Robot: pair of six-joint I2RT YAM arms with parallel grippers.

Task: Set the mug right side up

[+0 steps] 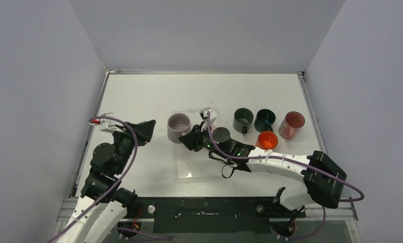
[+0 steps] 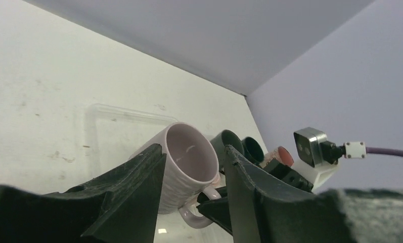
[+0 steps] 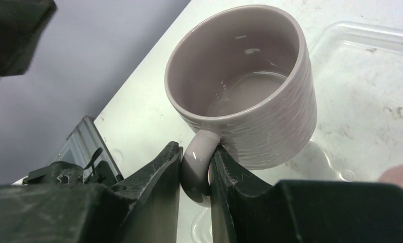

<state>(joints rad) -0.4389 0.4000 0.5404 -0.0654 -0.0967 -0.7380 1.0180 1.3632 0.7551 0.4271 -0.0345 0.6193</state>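
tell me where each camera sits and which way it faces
top external: above and behind the robot, looking down at the table; left gripper and right gripper show.
left wrist: on the left arm, looking right between its open fingers at the mug.
right wrist: on the right arm, looking left; its fingers pinch the handle.
shared: all show the mug.

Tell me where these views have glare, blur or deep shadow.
Top view: even light, sharp throughout, with one small glint on the clear tray. Left wrist view: its own jaws are dark, soft shapes in the foreground, while the mug behind them is fairly sharp. Right wrist view: bright highlights sit inside the mug, and the jaws pinching its handle go soft close to the lens.
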